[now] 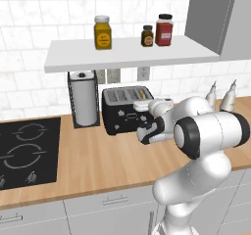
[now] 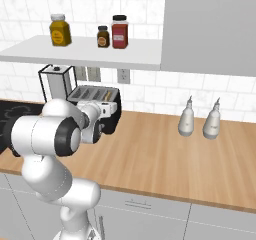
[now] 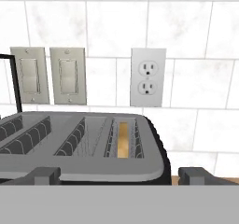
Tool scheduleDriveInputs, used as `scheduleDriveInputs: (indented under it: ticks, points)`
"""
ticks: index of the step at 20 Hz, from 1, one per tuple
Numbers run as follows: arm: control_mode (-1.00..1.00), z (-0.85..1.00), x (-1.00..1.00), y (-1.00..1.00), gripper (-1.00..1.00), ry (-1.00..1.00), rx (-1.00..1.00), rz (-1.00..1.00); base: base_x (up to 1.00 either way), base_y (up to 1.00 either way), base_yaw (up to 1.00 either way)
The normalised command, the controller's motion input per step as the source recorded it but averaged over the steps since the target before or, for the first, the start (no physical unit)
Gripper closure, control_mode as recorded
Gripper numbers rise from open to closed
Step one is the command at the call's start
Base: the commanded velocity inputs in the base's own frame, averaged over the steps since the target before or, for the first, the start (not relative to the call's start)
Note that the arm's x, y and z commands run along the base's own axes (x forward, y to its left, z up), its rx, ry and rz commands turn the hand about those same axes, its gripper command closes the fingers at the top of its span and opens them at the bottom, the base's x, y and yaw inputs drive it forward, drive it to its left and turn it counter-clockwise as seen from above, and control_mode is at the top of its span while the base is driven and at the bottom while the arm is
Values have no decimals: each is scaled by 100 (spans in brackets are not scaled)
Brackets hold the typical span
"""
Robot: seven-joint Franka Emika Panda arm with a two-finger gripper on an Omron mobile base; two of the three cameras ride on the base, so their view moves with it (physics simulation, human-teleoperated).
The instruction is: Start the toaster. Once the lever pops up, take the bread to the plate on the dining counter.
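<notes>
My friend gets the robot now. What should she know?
Claw: open, holding nothing, close in front of the glossy black boxy toaster.
Toaster stands on the wood worktop beside the white paper-towel roll.
Tan-edged bread slice sits down in the slot at the toaster's right end.
Done: arm brought up to the toaster.
Left: start the toaster, wait for the pop, carry the bread to the plate.

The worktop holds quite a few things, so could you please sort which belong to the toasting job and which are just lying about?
Job:
- toaster
- bread, sitting in the toaster's rightmost slot
- gripper, open, at the toaster

Lying about:
- paper-towel holder
- hob
- three jars on the shelf
- two pale bottles
</notes>
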Motion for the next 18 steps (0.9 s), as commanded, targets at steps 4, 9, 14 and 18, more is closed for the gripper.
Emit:
scheduleDriveInputs:
  ticks: [4, 9, 14, 18]
  points:
    - [-100, 17, 4, 0, -100, 1, 3, 0, 0, 0, 0]
    - [-100, 5, 8, 0, -100, 7, 1, 0, 0, 0, 0]
    - [-100, 0, 9, 0, -100, 7, 0, 0, 0, 0, 0]
    - [-100, 0, 10, 0, -100, 1, 0, 0, 0, 0, 0]
